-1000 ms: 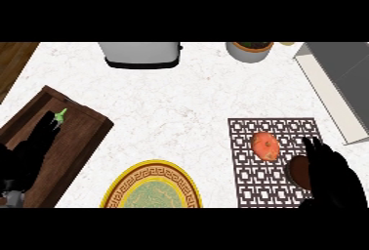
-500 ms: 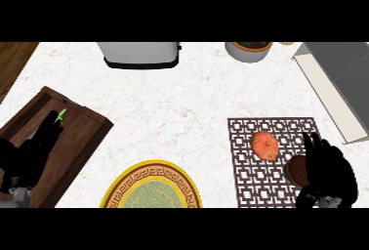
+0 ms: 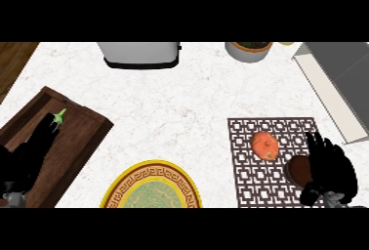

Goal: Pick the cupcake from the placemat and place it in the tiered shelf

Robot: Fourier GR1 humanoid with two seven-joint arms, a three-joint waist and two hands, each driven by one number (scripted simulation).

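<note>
1. Head view, right side: a brown lattice-patterned placemat (image 3: 277, 161) lies on the white marbled counter (image 3: 180, 97), reaching to the near edge of the view.
2. An orange, rounded thing (image 3: 264, 145) sits on the far half of the placemat. The cupcake (image 3: 297, 169) shows as a dark brown round form on the mat's near right part, mostly hidden.
3. The right hand (image 3: 330, 168) is over the placemat's right edge, its fingers pointing to the far side and straight beside the brown cupcake, which sits against the palm. The orange thing lies just left of the fingertips, apart from them.
4. Left side: the tiered shelf (image 3: 54, 146) appears as a dark wooden tray-like frame set at an angle, running from the near left corner toward the middle of the counter.
5. A small green piece (image 3: 60, 114) shows at the shelf's far part, touching a dark shape.
6. The left hand (image 3: 25, 158) is over the shelf at the view's left edge; it reads as a black mass, and I cannot tell whether its fingers are spread or curled.
7. A round yellow plate (image 3: 151, 188) with a patterned rim and a green centre lies at the near edge, between shelf and placemat.
8. Far side: a grey boxy appliance (image 3: 140, 53), a plant pot (image 3: 250, 50), and a grey slanted slab (image 3: 338, 83) at the far right.
</note>
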